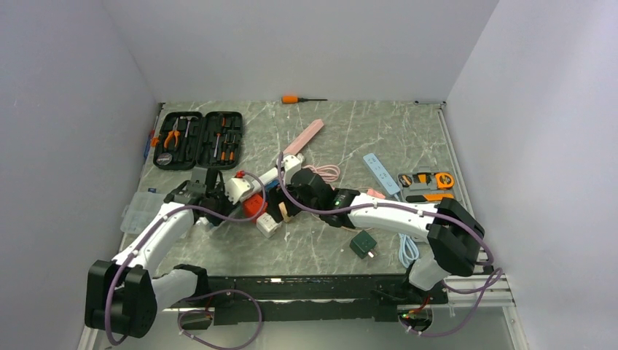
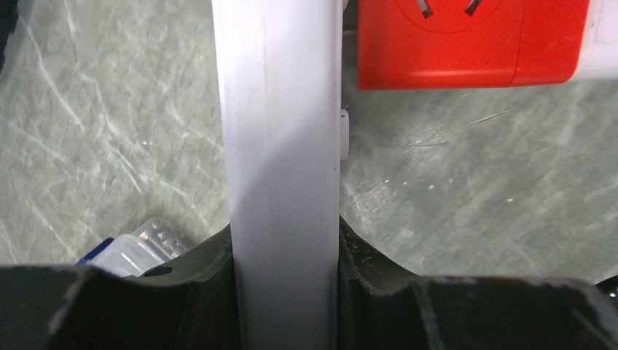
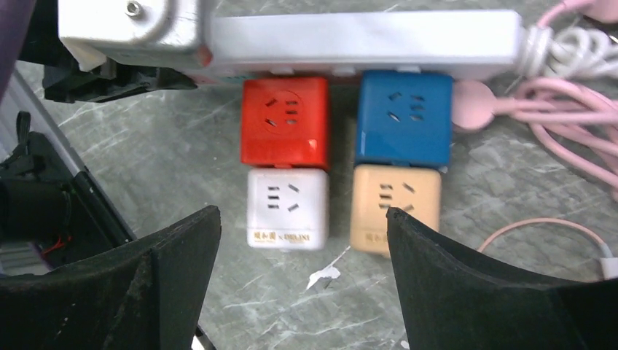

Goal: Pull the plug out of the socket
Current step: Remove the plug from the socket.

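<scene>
Right wrist: right tool (image 3: 302, 215) gaping, empty, above cube plugs (image 3: 286, 197); left tool (image 2: 288, 266) clamps strip (image 2: 280, 109).

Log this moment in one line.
left gripper: shut on power strip | right gripper: open over white cube | task: nothing pulled yet

White tubular links run between blocky black joint housings (image 1: 455, 244) on both the left arm (image 1: 157, 233) and the right arm (image 1: 386, 220). A purple cable (image 1: 397, 205) loops loosely along each arm from wrist to shoulder. 1 small green light (image 1: 345, 199) glows on the right arm's black wrist section. The left claw (image 2: 286, 292) and the right claw (image 3: 302, 277) have matte black fingers (image 3: 175, 277) with smooth, curved inner edges.
</scene>
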`<action>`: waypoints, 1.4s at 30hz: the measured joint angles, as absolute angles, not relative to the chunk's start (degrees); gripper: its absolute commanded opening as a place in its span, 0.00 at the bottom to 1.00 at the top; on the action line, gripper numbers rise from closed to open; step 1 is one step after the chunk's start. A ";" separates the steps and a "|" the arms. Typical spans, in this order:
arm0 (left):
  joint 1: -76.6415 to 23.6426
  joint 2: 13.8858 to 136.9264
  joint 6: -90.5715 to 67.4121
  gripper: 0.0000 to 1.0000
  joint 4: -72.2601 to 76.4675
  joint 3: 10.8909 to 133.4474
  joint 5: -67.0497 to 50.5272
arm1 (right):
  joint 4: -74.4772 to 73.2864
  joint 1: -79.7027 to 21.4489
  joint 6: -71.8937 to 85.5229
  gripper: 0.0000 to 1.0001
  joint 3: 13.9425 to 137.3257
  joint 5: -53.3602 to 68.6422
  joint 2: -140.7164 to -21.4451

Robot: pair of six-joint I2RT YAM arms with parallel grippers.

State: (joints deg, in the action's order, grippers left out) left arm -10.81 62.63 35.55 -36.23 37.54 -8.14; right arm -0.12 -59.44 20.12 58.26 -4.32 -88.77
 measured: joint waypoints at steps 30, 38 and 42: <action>-16.36 62.63 33.32 0.00 -44.88 41.60 -15.55 | 16.84 -62.30 22.33 0.86 42.65 -1.15 -84.75; -16.36 64.03 32.71 0.00 -45.15 42.06 -16.47 | 19.09 -60.18 23.59 0.81 35.66 -2.31 -68.18; -16.38 65.34 32.56 0.00 -45.84 43.51 -16.75 | 20.12 -60.75 23.62 0.77 35.75 -2.39 -69.23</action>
